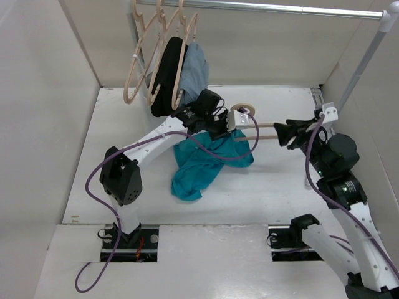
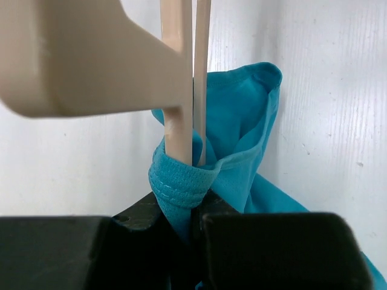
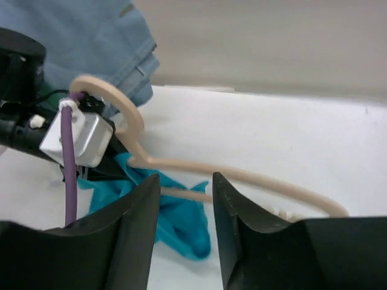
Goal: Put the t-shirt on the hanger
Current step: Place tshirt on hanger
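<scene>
The white tabletop is a flat, faintly scuffed board boxed in by pale walls on three sides, with a seam running across it towards the front. A crumpled teal cloth t-shirt lies heaped near its middle, its far edge drawn up off the surface. At the near strip sit a left black mounting plate and a right black mounting plate, well apart.

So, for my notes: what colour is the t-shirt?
Teal; the t-shirt shows best in the left wrist view.

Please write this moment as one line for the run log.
left gripper jaws shut on t-shirt edge against hanger | right gripper jaws open near hanger | t-shirt not yet hung
</scene>
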Controlling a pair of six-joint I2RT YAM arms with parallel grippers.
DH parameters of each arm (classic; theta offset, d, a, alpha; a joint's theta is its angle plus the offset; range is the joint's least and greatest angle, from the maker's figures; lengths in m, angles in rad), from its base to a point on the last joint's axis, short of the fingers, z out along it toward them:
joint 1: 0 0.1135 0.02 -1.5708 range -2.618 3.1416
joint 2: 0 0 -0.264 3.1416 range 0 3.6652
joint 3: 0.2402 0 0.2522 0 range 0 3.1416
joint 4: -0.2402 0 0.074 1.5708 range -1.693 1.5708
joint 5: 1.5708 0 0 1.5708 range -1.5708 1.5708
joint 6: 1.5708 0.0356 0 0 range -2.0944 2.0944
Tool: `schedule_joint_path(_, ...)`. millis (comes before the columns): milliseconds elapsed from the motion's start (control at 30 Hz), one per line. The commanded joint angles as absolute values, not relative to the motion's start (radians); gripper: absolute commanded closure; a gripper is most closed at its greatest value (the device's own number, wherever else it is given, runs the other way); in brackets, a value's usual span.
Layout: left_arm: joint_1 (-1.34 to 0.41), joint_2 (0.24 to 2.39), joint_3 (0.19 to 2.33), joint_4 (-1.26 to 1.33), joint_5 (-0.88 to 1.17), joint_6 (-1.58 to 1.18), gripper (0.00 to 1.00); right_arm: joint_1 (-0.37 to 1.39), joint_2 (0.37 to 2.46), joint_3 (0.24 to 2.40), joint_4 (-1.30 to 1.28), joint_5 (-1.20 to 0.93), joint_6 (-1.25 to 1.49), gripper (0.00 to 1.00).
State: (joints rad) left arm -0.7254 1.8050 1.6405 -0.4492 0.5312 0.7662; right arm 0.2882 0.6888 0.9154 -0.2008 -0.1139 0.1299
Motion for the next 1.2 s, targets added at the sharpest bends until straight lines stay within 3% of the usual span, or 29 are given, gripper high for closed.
schedule_joint_path(0,-0.707,1.738,1.621,-0.387,0.508,0.634,1.0,0.285,0.687,0.91,-0.448,-0.004,0.25,0.58)
schedule_joint_path(33,-0.707,1.729,1.609,-0.376,0.499,0.602,1.0,0.285,0.696,0.857,-0.448,-0.052,0.265,0.64)
schedule_joint_path(100,-0.707,1.729,1.609,-0.367,0.499,0.589,1.0,0.285,0.767,0.792,-0.419,-0.194,0.32,0.63)
schedule_joint_path(133,-0.707,1.729,1.609,-0.367,0.509,0.58,1.0,0.285,0.79,0.728,-0.39,-0.236,0.336,0.57)
schedule_joint_path(167,-0.707,1.729,1.609,-0.367,0.509,0.562,1.0,0.285,0.822,0.7,-0.356,-0.262,0.368,0.37)
schedule_joint_path(300,-0.707,1.729,1.609,-0.367,0.518,0.514,1.0,0.285,0.848,0.655,-0.212,-0.25,0.425,0.21)
schedule_joint_path(700,-0.707,1.691,1.621,-0.382,0.604,0.405,1.0,0.285,1.121,0.634,0.027,-0.138,0.558,0.22)
schedule_joint_path(967,-0.707,1.69,1.631,-0.373,0.603,0.405,1.0,0.307,1.275,0.601,0.135,-0.17,0.554,0.25)
schedule_joint_path(1067,-0.697,1.69,1.631,-0.364,0.603,0.381,1.0,0.307,1.342,0.592,0.201,-0.247,0.563,0.57)
schedule_joint_path(1100,-0.696,1.69,1.631,-0.354,0.603,0.368,1.0,0.307,1.342,0.592,0.201,-0.258,0.563,0.8)
schedule_joint_path(1133,-0.668,1.69,1.631,-0.345,0.612,0.341,1.0,0.307,1.342,0.577,0.201,-0.258,0.574,0.95)
schedule_joint_path(1167,-0.654,1.681,1.631,-0.345,0.626,0.331,1.0,0.289,1.313,0.563,0.201,-0.247,0.583,1.0)
